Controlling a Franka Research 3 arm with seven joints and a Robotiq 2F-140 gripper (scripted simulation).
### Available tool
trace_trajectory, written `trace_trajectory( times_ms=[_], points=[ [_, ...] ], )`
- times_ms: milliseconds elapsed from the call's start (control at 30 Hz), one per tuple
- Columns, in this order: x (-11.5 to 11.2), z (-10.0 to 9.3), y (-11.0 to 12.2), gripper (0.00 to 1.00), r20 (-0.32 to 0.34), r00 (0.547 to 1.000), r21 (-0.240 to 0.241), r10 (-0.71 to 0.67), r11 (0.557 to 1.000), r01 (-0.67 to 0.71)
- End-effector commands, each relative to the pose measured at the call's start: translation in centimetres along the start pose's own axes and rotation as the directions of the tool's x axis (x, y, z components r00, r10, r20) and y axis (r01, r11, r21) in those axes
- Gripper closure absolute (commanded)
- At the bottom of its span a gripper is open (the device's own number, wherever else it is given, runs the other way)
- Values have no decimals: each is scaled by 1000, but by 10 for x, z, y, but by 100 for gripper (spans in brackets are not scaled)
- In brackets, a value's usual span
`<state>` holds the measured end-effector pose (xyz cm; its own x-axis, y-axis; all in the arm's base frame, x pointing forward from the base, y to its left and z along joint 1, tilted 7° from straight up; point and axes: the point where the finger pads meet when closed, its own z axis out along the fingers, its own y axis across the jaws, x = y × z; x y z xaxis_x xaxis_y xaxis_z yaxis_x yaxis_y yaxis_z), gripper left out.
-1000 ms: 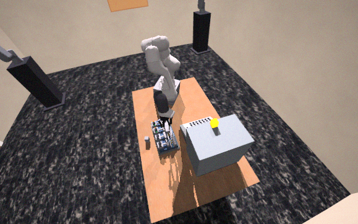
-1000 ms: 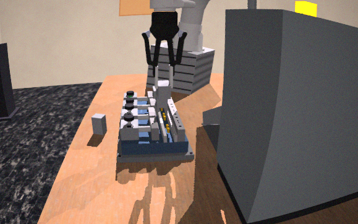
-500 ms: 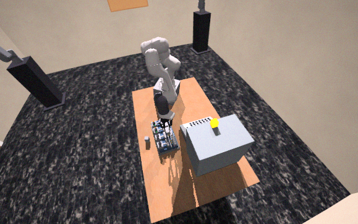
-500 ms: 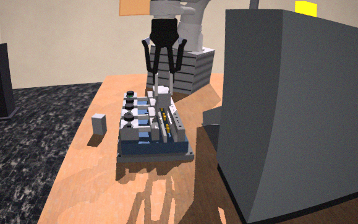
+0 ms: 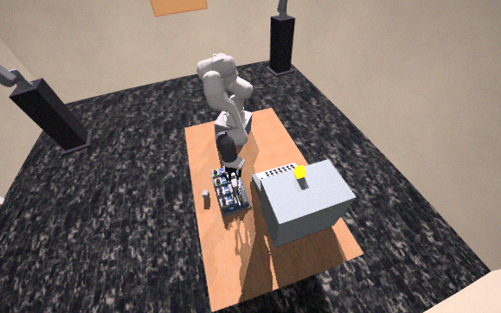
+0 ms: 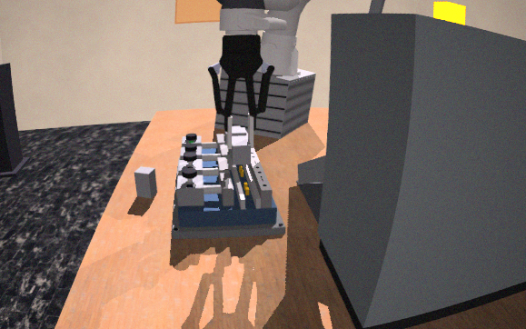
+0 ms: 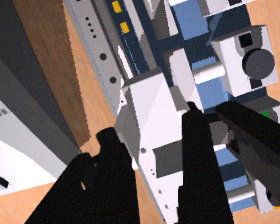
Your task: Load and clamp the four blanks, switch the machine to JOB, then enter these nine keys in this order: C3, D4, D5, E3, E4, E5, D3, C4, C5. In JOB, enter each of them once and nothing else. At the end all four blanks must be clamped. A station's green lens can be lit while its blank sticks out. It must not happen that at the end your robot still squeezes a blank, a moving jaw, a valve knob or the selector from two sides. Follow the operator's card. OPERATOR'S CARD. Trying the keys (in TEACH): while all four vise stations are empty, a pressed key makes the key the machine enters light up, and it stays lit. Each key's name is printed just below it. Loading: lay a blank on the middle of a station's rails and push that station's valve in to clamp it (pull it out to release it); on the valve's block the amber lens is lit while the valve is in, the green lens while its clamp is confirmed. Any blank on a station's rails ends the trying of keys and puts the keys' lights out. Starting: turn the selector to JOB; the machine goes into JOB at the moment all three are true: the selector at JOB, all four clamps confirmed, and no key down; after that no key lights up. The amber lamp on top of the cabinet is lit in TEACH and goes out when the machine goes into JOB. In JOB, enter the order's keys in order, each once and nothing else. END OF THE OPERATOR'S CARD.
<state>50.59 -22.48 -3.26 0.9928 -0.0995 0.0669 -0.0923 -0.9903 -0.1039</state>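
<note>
My gripper (image 6: 241, 124) (image 7: 154, 109) is shut on a pale blank (image 6: 241, 154) (image 7: 153, 102), held upright over the rear part of the vise fixture (image 6: 227, 217) (image 5: 236, 212). Whether it touches the rails is unclear. Behind it a white block (image 6: 239, 131) shows partly; the fingers hide much of the rear stations. The two front stations show yellow parts between their jaws and no blank. A green lens (image 7: 265, 115) is lit on a rear valve block; an amber lens (image 7: 278, 206) shows at the wrist view's lower edge. Another grey blank (image 5: 205, 194) (image 6: 145, 183) stands left of the fixture.
The grey cabinet (image 5: 307, 194) (image 6: 371, 159) stands right of the fixture. Its amber lamp (image 5: 299, 171) (image 6: 449, 13) is lit. The key panel (image 5: 279, 171) faces the arm; no lit key can be made out. Black valve knobs (image 6: 189, 173) (image 7: 258, 63) rise along the fixture's left side.
</note>
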Motion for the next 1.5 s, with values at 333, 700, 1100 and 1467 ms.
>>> trace_trajectory(
  times_ms=[333,700,1100,1467],
  points=[
    [4,6,2,100,-10,1000,-4,8,1000,-8],
    [4,7,2,100,-10,1000,-4,8,1000,-8],
    [4,7,2,100,-10,1000,-4,8,1000,-8],
    [4,7,2,100,-10,1000,-4,8,1000,-8]
  ],
)
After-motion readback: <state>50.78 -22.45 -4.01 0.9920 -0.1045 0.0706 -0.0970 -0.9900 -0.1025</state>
